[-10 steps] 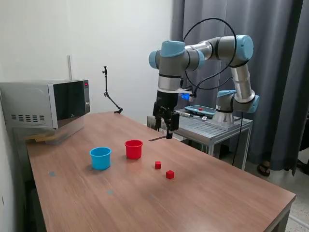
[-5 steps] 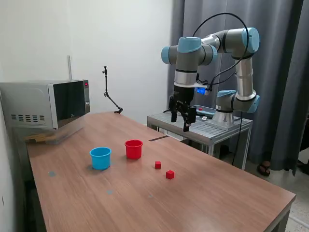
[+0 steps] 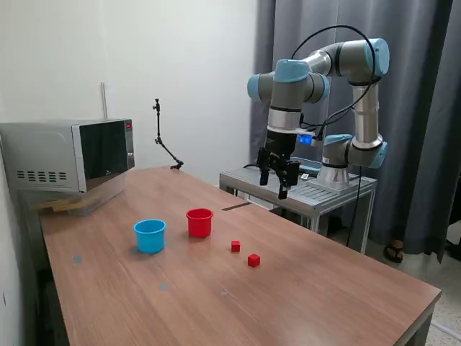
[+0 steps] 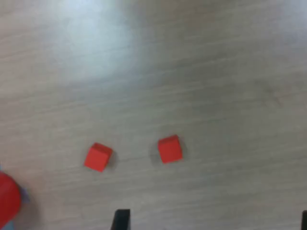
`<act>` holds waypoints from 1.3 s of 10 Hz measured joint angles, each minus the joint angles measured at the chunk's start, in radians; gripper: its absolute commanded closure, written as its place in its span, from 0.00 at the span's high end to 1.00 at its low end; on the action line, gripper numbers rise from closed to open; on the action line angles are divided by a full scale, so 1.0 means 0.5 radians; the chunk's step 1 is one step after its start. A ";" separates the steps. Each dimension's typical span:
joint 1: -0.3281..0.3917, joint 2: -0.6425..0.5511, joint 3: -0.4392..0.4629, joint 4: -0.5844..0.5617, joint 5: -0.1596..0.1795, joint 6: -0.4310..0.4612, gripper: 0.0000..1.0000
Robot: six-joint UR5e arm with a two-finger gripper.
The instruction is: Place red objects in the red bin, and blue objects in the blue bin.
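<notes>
While the gripper (image 3: 282, 177) hangs high above the table's (image 3: 324, 288) far edge, well apart from everything, both red cubes sit loose on the wood: one (image 3: 235, 246) near the red cup (image 3: 199, 222), the other (image 3: 253, 260) just beside it, further from the cup. Wrist view shows the same pair (image 4: 98, 156) (image 4: 170, 149) w/ a sliver of red cup rim (image 4: 8, 200) at the frame edge. Fingers look spread and empty; wrist view shows only two dark tips set wide apart.

No dark-blue cubes visible on the table; can't tell if they're inside the blue cup (image 3: 150, 235).

Risks, as I judge them:
- Cubes are tiny and close together, so a slightly off descent could knock one away or clip both.
- Small cube may twist or pop out if pinched off-centre.
- Cups stand side by side; a sloppy drop could land red in blue, or tip the light cup.
</notes>
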 measured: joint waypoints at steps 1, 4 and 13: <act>0.001 -0.001 0.033 -0.077 0.000 -0.005 1.00; 0.000 -0.002 0.171 -0.202 -0.002 -0.019 1.00; -0.043 0.123 0.376 -0.481 0.063 -0.099 1.00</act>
